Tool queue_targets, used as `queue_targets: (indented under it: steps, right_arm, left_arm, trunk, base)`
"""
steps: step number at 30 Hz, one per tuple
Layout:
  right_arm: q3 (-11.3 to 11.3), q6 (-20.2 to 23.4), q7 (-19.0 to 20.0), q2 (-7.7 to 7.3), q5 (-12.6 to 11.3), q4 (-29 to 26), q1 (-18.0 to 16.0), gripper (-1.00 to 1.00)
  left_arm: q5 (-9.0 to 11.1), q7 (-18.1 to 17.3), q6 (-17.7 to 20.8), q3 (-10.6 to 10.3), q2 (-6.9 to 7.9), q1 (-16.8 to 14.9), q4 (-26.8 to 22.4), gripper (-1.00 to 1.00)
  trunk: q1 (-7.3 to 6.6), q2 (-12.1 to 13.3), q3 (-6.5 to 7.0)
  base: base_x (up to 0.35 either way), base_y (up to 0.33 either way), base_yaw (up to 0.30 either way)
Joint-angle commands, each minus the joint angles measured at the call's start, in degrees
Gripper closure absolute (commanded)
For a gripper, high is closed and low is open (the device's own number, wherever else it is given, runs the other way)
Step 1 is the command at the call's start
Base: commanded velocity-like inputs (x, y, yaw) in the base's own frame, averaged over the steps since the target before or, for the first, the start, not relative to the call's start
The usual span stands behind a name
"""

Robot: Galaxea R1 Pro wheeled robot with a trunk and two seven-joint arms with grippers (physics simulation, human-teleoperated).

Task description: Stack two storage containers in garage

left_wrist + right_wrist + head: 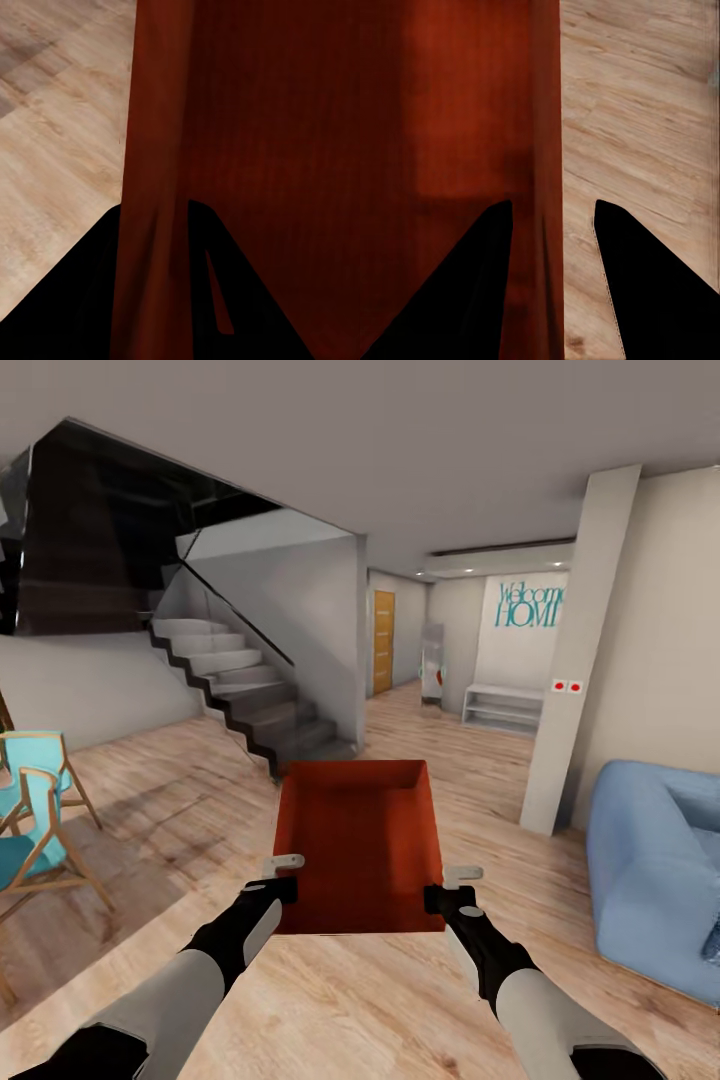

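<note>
Head view first: one red-orange storage container (358, 840) is held up in front of the robot, open top facing upward, above the light wood plank floor (330, 1000) of the living room. Both arms reach forward to its near end. The left gripper (283, 872) sits at the near left corner and the right gripper (452, 885) at the near right corner, each pinching a side wall of the bin. From the left wrist, the container wall (154, 150) runs straight between the two dark fingers (82, 300), so that gripper is clamped on the wall. From the right wrist the same holds: the wall (540, 150) passes between the black fingers (652, 285), one inside the bin and one outside over the planks, grasping it.

Beyond the bin, a grey staircase (245, 695) with a dark glass railing climbs to the left. A wooden door (383, 640) stands down the hallway, and a wall with teal "Welcome HOME" lettering (527, 605) sits above a low white shelf (503, 708). A blue sofa (655, 870) is off to the right, beside a pale pillar (580, 660). Teal chairs with wooden frames (35, 810) stand at the left edge.
</note>
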Motion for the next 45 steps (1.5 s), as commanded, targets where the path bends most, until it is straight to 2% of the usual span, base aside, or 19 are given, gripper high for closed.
queue_targets:
  steps: [1, 16, 45]
  right_arm:
    - [-1.64, 0.24, -0.24, 0.06, 0.70, 0.00, -0.02, 1.00]
    - [-1.64, 0.24, -0.24, 0.06, 0.70, 0.00, -0.02, 1.00]
    - [-1.64, 0.27, -0.24, 0.04, 0.70, -0.05, -0.02, 1.00]
  left_arm:
    - [-1.09, 0.82, 0.41, 0.31, 0.08, 0.01, -0.31, 1.00]
    - [-1.09, 0.82, 0.41, 0.31, 0.08, 0.00, -0.31, 1.00]
    - [-1.09, 0.82, 0.44, 0.27, 0.08, 0.02, -0.22, 1.00]
  trunk:
    - [0.05, -0.04, -0.02]
    - [0.05, -0.04, -0.02]
    - [0.05, -0.04, -0.02]
  base:
    - [0.323, 0.073, -0.277]
    - [0.323, 0.073, -0.267]
    - [0.323, 0.037, -0.007]
